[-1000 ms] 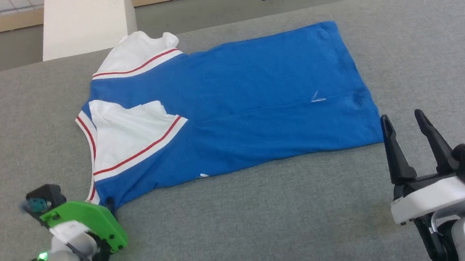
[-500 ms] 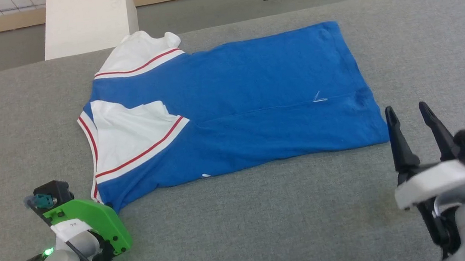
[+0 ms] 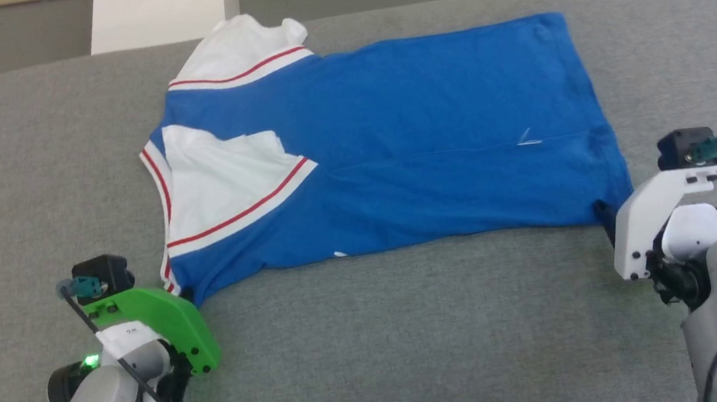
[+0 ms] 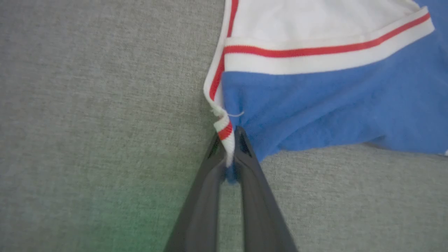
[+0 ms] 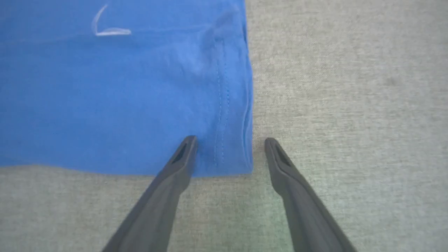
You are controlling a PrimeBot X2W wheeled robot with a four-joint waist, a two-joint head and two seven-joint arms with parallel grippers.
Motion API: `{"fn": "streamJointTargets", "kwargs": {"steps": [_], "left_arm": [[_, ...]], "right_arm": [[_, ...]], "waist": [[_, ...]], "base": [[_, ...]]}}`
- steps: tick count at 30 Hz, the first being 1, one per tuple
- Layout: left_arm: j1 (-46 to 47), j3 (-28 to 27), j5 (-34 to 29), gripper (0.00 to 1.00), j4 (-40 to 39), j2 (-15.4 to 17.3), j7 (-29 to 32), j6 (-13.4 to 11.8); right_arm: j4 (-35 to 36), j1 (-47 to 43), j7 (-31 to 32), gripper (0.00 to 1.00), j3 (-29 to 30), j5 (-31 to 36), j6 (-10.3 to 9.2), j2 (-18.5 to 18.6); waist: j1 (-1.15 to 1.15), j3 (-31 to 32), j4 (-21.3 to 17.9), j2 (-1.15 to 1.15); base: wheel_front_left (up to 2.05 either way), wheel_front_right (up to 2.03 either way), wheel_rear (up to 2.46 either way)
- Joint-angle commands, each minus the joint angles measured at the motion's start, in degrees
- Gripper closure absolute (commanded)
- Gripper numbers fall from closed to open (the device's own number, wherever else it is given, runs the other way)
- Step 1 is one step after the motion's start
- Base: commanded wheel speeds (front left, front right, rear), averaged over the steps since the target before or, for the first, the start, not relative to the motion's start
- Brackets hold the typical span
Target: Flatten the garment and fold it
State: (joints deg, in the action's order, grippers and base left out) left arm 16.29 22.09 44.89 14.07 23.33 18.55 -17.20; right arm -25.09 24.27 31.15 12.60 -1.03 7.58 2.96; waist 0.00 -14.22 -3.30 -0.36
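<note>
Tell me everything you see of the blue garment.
The garment is a royal-blue top of soft knit, lying mostly flat on the grey fabric-covered table, hem toward the robot's right. White panels edged with thin red stripes sit at its left end; the nearer one is folded over the blue. A faint crease crosses the body, with a small white mark by it. The left gripper is shut on its near left corner trim; the right gripper stands open astride the near right hem corner.

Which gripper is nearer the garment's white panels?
Left. The left gripper is shut on a corner of the garment beside the near white panel; the right gripper stands open astride the hem corner at the opposite end.
</note>
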Motion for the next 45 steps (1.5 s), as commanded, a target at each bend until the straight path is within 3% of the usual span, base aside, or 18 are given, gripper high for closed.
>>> {"fn": "streamJointTargets", "kwargs": {"steps": [1, 5, 6, 7, 8, 9, 14, 22, 27, 35, 45], "left_arm": [[0.14, 0.66, -0.31, 1.00, 0.78, -0.54, 0.14, 0.14], [0.41, 0.80, -0.41, 1.00, 0.83, -0.54, -0.32, 0.45], [0.39, 0.82, -0.41, 1.00, 0.88, -0.51, -0.41, 0.51], [0.35, 0.85, -0.41, 1.00, 0.94, -0.47, -0.50, 0.58], [0.32, 0.87, -0.41, 1.00, 0.96, -0.46, -0.56, 0.60], [0.29, 0.88, -0.41, 1.00, 0.99, -0.45, -0.65, 0.58], [-0.03, 0.47, -0.92, 1.00, 0.58, -0.41, -3.41, 0.98], [-3.87, -2.61, -3.89, 1.00, -2.42, -0.23, -17.80, 1.01], [-9.56, -3.23, -4.42, 1.00, -5.61, 0.13, -21.38, -0.20], [-19.80, -0.72, -4.14, 1.00, -12.19, 1.61, -15.82, -4.33], [-21.74, 4.85, -2.74, 1.00, -11.83, 1.61, -7.09, -3.39]], "right_arm": [[-0.05, 1.22, 2.79, 0.00, 0.15, 0.91, -0.09, -0.08], [0.33, 1.20, 11.73, 0.00, 0.33, 0.33, -0.09, -0.08], [0.61, 0.98, 14.01, 0.44, 0.22, 0.07, -0.09, -0.08], [1.28, 0.68, 16.51, 0.75, -0.06, -0.40, -0.09, -0.08], [2.15, 0.41, 17.95, 0.93, -0.24, -0.65, -0.09, -0.08], [3.49, 0.02, 19.09, 1.00, -0.51, -0.66, -0.09, -0.08], [9.89, -2.35, 15.60, 1.00, -0.70, -0.72, -0.09, -0.08], [15.41, -8.96, -5.75, 1.00, -0.30, -6.02, -0.09, -0.08], [17.84, -15.20, -12.52, 1.00, 0.44, -7.84, -0.09, -0.08], [21.83, -25.28, -5.47, 1.00, 1.58, -7.48, -0.09, -0.08], [16.44, -27.30, 3.37, 1.00, 2.38, -3.83, -0.09, -0.08]], "waist": [[0.00, -1.16, 1.12, 0.36], [0.00, -1.70, 1.75, 0.36], [0.00, -1.75, 1.83, 0.36], [0.00, -1.79, 1.90, 0.36], [0.00, -1.81, 1.94, 0.36], [0.00, -1.81, 1.96, 0.36], [0.00, -0.76, 1.91, 0.36], [0.00, 3.73, 1.39, 0.36], [0.00, 6.25, 1.22, 0.36], [0.00, 7.08, 0.78, 0.36], [0.00, 4.87, 1.37, 0.36]], "base": [[0.00, 0.00, 0.00], [0.00, 0.00, 0.00], [0.00, 0.00, 0.00], [0.00, 0.00, 0.00], [0.00, 0.00, 0.00], [0.00, 0.00, 0.00], [0.00, 0.00, 0.00], [0.00, 0.00, 0.00], [0.00, 0.00, 0.00], [0.00, 0.00, 0.00], [0.00, 0.00, 0.00]]}}
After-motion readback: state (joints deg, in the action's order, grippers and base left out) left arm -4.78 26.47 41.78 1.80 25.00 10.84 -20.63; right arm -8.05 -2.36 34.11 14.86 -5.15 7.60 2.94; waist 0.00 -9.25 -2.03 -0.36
